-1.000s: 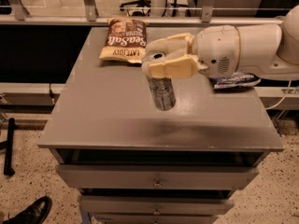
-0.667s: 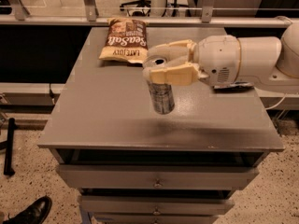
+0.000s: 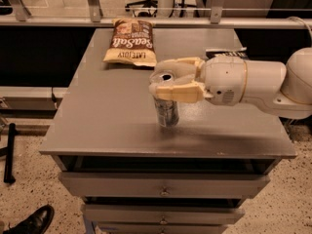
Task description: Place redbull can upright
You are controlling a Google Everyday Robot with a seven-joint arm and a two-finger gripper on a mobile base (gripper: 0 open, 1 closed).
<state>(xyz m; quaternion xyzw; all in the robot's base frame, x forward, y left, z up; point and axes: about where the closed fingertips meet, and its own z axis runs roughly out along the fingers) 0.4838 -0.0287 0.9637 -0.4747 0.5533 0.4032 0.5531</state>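
The redbull can (image 3: 167, 112), slim and silver, stands upright near the middle of the grey table (image 3: 107, 111). Its base is at or just above the tabletop; I cannot tell if it touches. My gripper (image 3: 157, 81) reaches in from the right. Its two beige fingers (image 3: 179, 91) clasp the can's upper part from either side, with the open pull-tab top showing between them. The white arm (image 3: 243, 82) stretches off to the right edge.
A brown chip bag (image 3: 130, 43) lies flat at the table's back left. A dark flat packet (image 3: 225, 52) lies at the back right, partly behind the arm. Drawers (image 3: 163, 185) sit below the tabletop. A black shoe (image 3: 34, 221) shows on the floor at lower left.
The gripper has lowered the can slightly towards the tabletop and shifted it a little to the left. The can stays upright in the fingers.
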